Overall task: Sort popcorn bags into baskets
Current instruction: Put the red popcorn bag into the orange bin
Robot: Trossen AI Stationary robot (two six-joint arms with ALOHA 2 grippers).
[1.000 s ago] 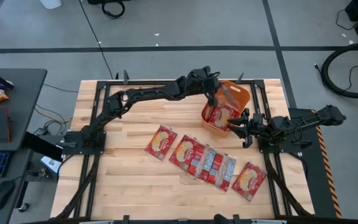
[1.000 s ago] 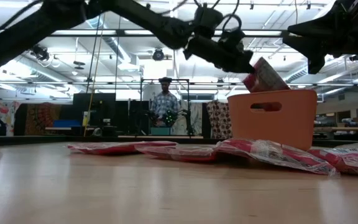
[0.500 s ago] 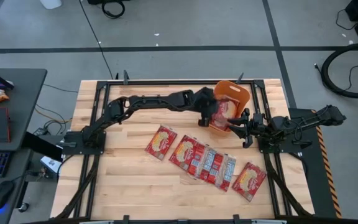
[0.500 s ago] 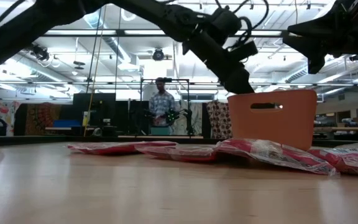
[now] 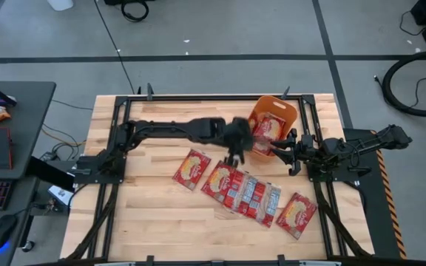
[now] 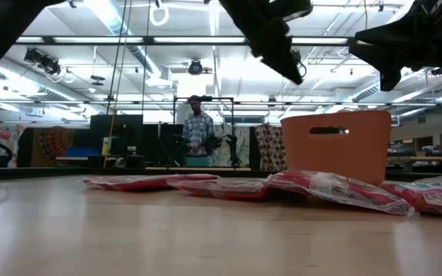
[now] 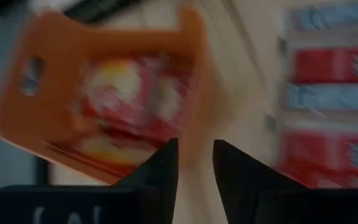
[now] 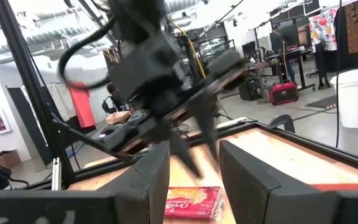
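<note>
The orange basket (image 5: 274, 124) stands near the table's far right edge, with red popcorn bags (image 5: 265, 131) lying inside it (image 7: 123, 99). Several more red bags lie flat in a slanting row on the wood, from one on the left (image 5: 191, 168) to one on the right (image 5: 296, 214). My left gripper (image 5: 234, 153) hovers open and empty between the basket and the row, raised above the table (image 6: 286, 65). My right gripper (image 5: 280, 146) waits open just near of the basket, raised, touching nothing.
Black frame rails run along the table's left, right and far sides (image 5: 124, 125). Bare wood lies at the near left (image 5: 139, 214). A side desk with a keyboard stands left of the table (image 5: 6, 140). A person (image 6: 198, 130) stands in the room beyond.
My left gripper held a red bag above the basket, dipped to it and let go; the bag now lies inside. The gripper then rose and drew back toward the table's left and near edge, over the row of bags.
</note>
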